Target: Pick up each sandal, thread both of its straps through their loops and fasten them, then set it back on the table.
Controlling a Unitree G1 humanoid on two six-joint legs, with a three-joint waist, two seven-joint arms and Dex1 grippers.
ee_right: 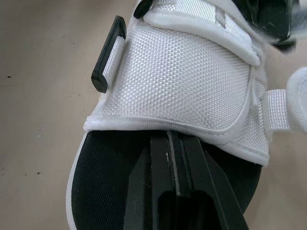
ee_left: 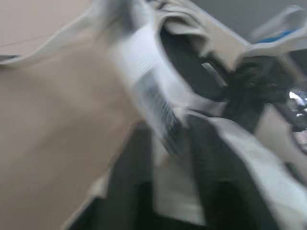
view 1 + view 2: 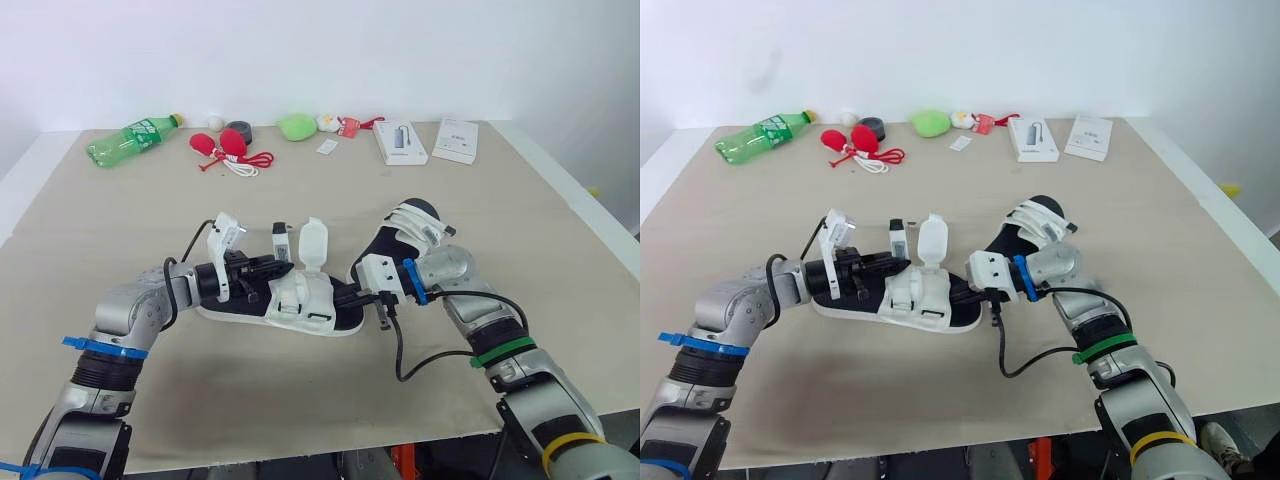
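Observation:
A black-soled sandal with white straps (image 3: 300,305) lies flat in the middle of the table (image 3: 120,230). Its wide front strap (image 3: 313,243) and its narrower strap with a grey tip (image 3: 281,240) both stand up unfastened. My left gripper (image 3: 280,268) reaches in from the heel side, open, with the narrow strap (image 2: 153,96) at its fingers. From the toe side my right gripper (image 1: 171,139) lies shut on the black footbed, just under the white front upper (image 1: 182,81). The second sandal (image 3: 410,228) rests tilted behind my right wrist.
Along the far edge lie a green bottle (image 3: 132,138), red items with a white cord (image 3: 225,146), a green soft toy (image 3: 296,126) and two white boxes (image 3: 400,142) (image 3: 456,140). The table's right edge (image 3: 590,215) runs diagonally near my right arm.

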